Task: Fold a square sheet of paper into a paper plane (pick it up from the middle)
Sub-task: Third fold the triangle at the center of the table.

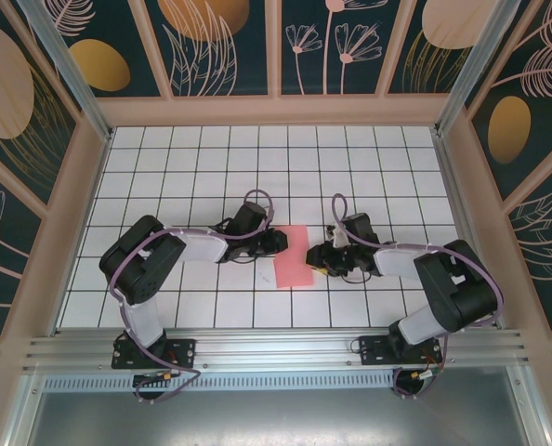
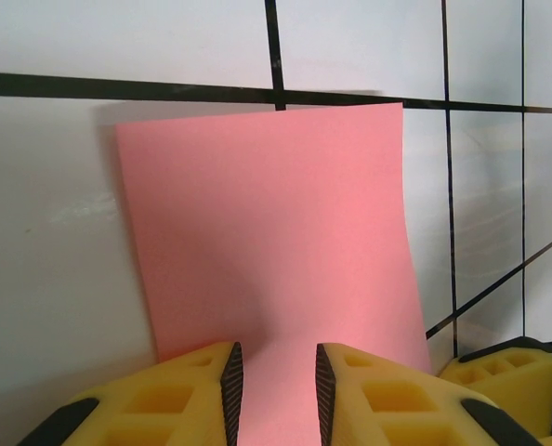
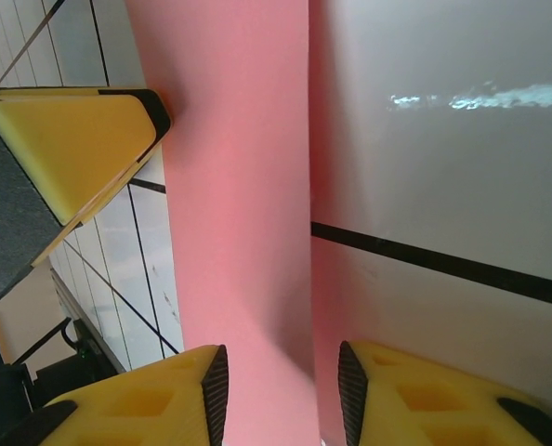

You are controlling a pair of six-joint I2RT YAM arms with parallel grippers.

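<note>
The salmon-pink sheet of paper (image 1: 295, 256) lies on the white grid table as an upright rectangle about one tile wide, between the two grippers. My left gripper (image 1: 278, 243) sits at its left edge. In the left wrist view the paper (image 2: 276, 232) spreads out ahead and runs back through the gap of the left gripper (image 2: 274, 395), whose pads stand apart. My right gripper (image 1: 319, 258) is at the paper's right edge. In the right wrist view the paper (image 3: 239, 186) passes between the parted pads of the right gripper (image 3: 283, 395), its right edge lifted off the table.
The glossy white tiled table (image 1: 192, 167) is boxed in by patterned walls (image 1: 34, 139) on three sides. An aluminium rail (image 1: 276, 348) carrying both arm bases runs along the near edge. Each wrist view catches the other gripper's yellow finger (image 2: 504, 367) (image 3: 72, 139) close by.
</note>
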